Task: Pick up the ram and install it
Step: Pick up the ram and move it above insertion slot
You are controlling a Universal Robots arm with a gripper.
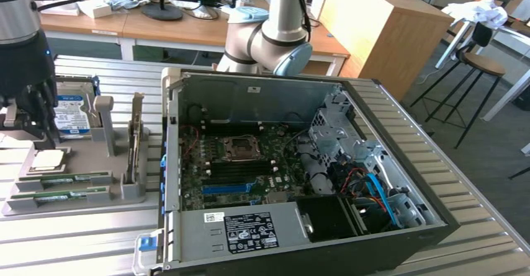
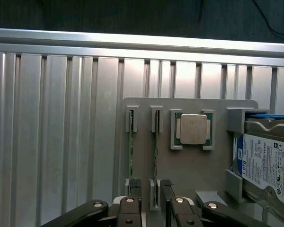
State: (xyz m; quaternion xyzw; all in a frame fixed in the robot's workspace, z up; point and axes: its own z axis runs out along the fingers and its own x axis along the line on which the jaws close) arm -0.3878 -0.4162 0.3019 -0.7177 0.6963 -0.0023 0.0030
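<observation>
Poised at the exterior view's left edge over the gray tray (image 1: pixel 49 206), gripper (image 1: pixel 29 130) partly open and empty, near the ram (image 1: pixel 64 178) slotted there.

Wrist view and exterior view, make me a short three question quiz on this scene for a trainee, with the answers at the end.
1. How many ram sticks lie in the grey tray? A one, B two, C four.
2. True or false: the gripper is clamped on a ram stick.
3. Fill in: the processor chip sits between the ram sticks and the ____.
Key: 1 B; 2 false, it is open; 3 hard drive.
</observation>
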